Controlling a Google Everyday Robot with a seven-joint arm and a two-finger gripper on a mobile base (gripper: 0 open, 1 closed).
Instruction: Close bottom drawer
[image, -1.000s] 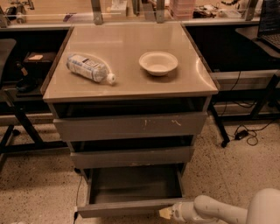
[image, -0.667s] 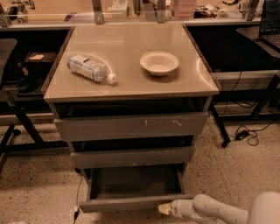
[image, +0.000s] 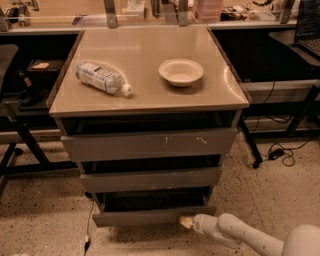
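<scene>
Bottom drawer (image: 150, 216): shallow grey tray, plain front, ajar; pale claw (image: 186, 222) at front, open-or-closed unclear.

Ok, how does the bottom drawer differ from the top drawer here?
The bottom drawer looks narrower than the top drawer, and its front panel is lower. The top drawer's front carries pale scratch marks; the bottom drawer's is plain. The gripper sits at the bottom drawer's front, right of centre; nothing touches the top drawer. Both are grey-brown and handleless.
</scene>
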